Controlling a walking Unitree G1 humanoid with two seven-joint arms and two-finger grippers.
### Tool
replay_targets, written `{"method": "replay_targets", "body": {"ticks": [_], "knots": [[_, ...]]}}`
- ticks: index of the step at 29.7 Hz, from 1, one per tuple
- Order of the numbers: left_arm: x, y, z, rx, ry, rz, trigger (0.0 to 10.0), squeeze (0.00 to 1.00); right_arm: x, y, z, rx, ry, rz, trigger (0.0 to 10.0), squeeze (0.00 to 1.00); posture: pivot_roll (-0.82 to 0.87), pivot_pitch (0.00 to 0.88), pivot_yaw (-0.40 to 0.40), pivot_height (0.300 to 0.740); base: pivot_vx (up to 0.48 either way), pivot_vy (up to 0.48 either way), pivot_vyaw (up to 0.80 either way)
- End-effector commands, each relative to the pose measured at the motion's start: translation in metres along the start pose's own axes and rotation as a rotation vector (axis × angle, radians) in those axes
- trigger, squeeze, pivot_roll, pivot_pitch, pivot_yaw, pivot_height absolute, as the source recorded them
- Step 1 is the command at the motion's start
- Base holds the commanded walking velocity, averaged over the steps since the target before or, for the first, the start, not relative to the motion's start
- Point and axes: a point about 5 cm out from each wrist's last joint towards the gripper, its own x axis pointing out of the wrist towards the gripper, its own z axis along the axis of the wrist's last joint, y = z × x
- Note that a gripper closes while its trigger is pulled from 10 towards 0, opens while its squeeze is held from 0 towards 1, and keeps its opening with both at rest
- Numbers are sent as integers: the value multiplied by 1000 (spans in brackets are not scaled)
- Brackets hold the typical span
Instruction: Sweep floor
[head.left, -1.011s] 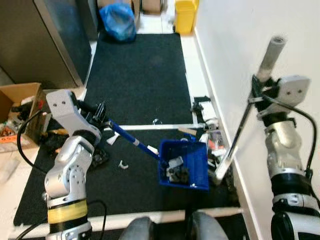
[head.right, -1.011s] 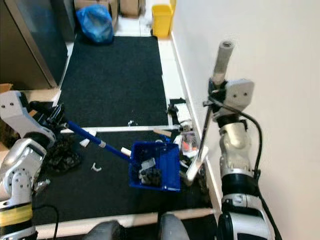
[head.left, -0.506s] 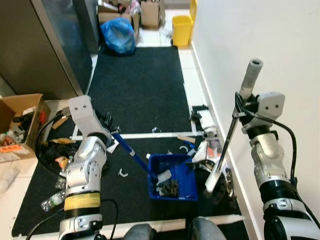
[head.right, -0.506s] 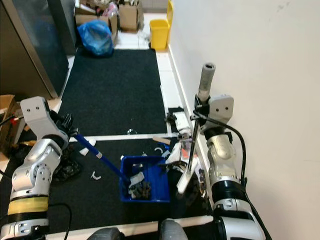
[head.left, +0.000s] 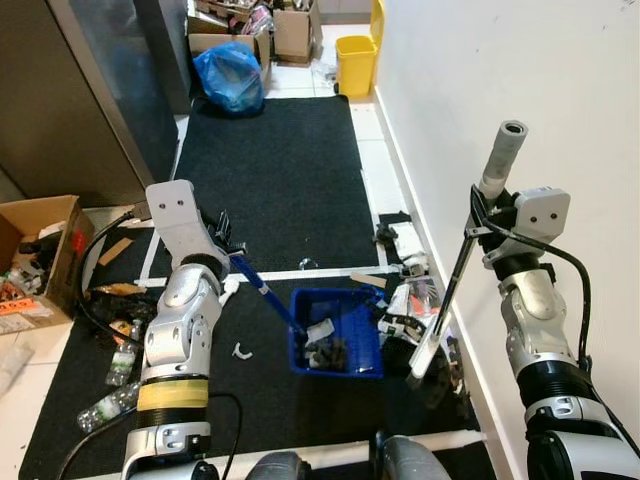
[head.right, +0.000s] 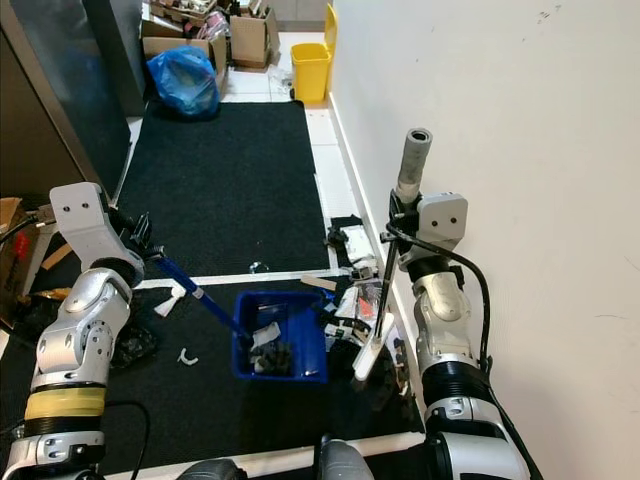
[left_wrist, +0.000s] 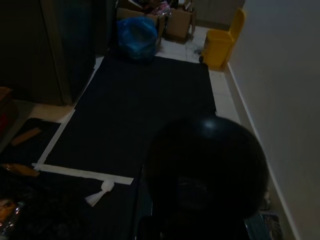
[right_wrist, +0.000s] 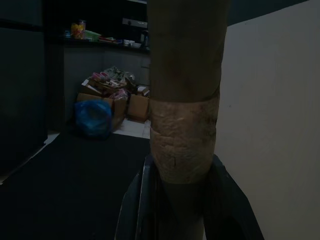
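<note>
The right gripper (head.left: 487, 212) pinches the broom (head.left: 452, 290); its head rests near the wall, just right of the blue dustpan (head.left: 335, 332), whose handle slants into the clamped left gripper (head.left: 228, 250).

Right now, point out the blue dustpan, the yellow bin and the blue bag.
blue dustpan (head.left: 370, 355): left eye view, on its right wall.
yellow bin (head.left: 356, 62): left eye view, on its front face.
blue bag (head.right: 184, 82): right eye view, on its bulging middle.
</note>
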Motion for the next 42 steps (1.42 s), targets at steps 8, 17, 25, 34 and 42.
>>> {"method": "replay_targets", "body": {"ticks": [8,17,25,34,42], "knots": [[2,-9,-1,-9,-25,-38,10000,0,2,1,5,-3,-35,5,10000,0,69,0,-16,740,0,-445,0],[1,-9,0,-22,-33,-36,10000,0,2,0,3,-5,-29,7,10000,0,69,5,-19,740,0,-267,0],[0,-8,-3,-27,-27,-35,10000,0,2,0,2,-8,-25,12,10000,0,68,5,-21,740,0,0,0],[0,-8,-4,-32,-24,-36,10000,0,2,1,2,-8,-26,16,10000,0,67,4,-22,740,0,0,0],[0,-7,-6,-42,-16,-27,10000,0,1,1,1,-7,-24,17,10000,0,67,7,-21,740,0,0,0]]}}
